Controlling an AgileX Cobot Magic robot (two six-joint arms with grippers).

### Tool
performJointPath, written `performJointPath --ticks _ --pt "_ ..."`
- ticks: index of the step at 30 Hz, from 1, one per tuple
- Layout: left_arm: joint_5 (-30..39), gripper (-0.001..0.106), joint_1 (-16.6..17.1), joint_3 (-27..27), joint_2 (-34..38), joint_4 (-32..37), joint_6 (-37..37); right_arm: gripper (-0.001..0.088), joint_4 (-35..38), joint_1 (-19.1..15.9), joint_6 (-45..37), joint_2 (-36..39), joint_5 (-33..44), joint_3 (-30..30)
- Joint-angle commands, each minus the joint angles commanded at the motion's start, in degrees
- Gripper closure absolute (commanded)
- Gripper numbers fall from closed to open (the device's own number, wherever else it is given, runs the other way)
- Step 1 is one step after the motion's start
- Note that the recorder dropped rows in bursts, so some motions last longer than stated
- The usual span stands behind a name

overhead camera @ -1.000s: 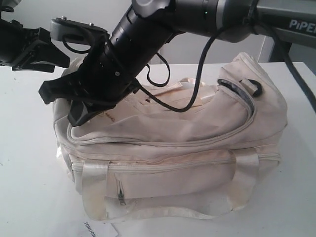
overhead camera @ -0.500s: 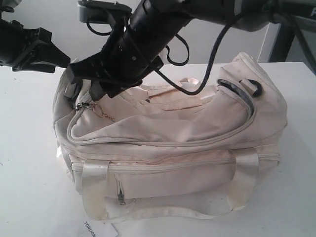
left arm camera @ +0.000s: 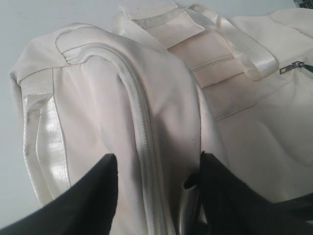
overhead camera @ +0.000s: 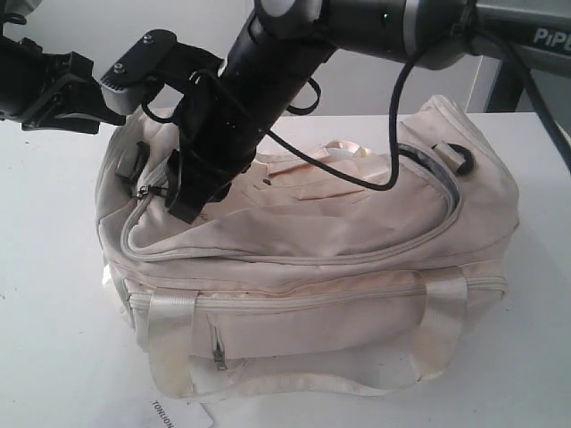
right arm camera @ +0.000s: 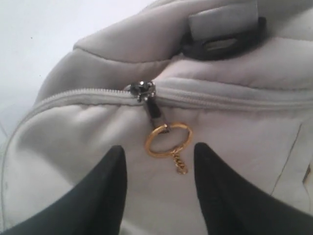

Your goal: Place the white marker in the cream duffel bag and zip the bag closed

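We saw the cream duffel bag (overhead camera: 339, 241) lying on the white table (overhead camera: 53, 294), its front pocket (overhead camera: 312, 325) toward us and a paper tag (overhead camera: 174, 412) by its bottom edge. The right gripper (overhead camera: 183, 201) was stretched across to the bag's left end, its tips just beside the zip pull (overhead camera: 143, 190), while the left gripper (overhead camera: 100, 120) hung near that same end, at the upper left.

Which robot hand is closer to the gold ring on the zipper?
Right. The right gripper hangs open over the gold keyring; the left gripper hovers at the cream duffel bag's end, farther off.
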Motion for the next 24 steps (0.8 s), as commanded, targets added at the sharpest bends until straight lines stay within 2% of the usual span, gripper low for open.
performJointPath --ticks 5,8,12,20,22,24 --pt "0.25 0.05 0.0 0.0 0.0 0.0 0.0 0.0449 5.89 0.27 -8.21 0.28 -4.95 0.0" --pt "0.25 0.05 0.0 0.0 0.0 0.0 0.0 0.0449 5.38 0.27 -8.17 0.28 -7.56 0.0" --pt "0.25 0.05 0.0 0.0 0.0 0.0 0.0 0.0449 3.03 0.27 -8.17 0.63 -5.47 0.0" --pt "0.71 0.05 0.0 0.0 0.0 0.0 0.0 0.045 2.92 0.27 -8.17 2.8 -4.76 0.0" --pt "0.71 0.05 0.0 0.0 0.0 0.0 0.0 0.048 2.92 0.27 -8.17 2.8 -4.47 0.0" --pt "0.83 0.05 0.0 0.0 0.0 0.0 0.0 0.0552 2.92 0.27 -8.17 2.8 -3.32 0.0"
